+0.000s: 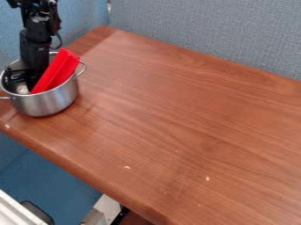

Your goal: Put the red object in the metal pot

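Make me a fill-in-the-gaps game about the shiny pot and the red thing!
1. The red object leans inside the metal ____.
2. The metal pot stands on a ____ table.
3. The pot sits near the table's ____ edge in the picture.
4. The wall behind the table is ____.

Missing words: pot; wooden; left; blue

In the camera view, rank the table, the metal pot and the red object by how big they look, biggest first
1. Wooden table, filling most of the view.
2. Metal pot.
3. Red object, leaning in the pot; its lower end is hidden, so this last ranking is less sure.
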You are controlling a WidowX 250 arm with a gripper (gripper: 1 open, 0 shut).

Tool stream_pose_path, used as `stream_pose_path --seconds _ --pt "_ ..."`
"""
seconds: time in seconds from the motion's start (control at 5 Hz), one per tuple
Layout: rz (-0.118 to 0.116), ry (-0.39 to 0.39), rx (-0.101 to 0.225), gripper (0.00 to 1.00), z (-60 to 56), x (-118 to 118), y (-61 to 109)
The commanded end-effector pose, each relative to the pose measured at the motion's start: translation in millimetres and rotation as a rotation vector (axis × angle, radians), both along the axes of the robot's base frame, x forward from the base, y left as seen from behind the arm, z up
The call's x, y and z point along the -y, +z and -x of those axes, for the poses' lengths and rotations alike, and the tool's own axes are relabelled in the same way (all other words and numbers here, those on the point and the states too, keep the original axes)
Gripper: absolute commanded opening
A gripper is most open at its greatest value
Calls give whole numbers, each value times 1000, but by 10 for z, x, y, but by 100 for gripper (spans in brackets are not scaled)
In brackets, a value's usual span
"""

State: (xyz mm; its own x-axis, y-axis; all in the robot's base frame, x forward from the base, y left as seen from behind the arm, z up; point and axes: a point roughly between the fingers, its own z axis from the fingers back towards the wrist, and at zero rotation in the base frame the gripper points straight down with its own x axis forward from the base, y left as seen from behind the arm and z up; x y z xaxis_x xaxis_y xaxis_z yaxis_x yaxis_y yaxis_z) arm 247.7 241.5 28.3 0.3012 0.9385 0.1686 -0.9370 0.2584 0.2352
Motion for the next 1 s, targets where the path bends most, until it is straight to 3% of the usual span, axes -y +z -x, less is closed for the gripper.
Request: stream_pose_path --seconds 0.0,0.4,0.6,0.8 --pt "-22 39 29 0 -33 -106 56" --pt "-15 112 30 0 38 -281 22" --pt "-6 152 38 100 -17 -299 65" --pt "1 194 45 100 -71 -316 110"
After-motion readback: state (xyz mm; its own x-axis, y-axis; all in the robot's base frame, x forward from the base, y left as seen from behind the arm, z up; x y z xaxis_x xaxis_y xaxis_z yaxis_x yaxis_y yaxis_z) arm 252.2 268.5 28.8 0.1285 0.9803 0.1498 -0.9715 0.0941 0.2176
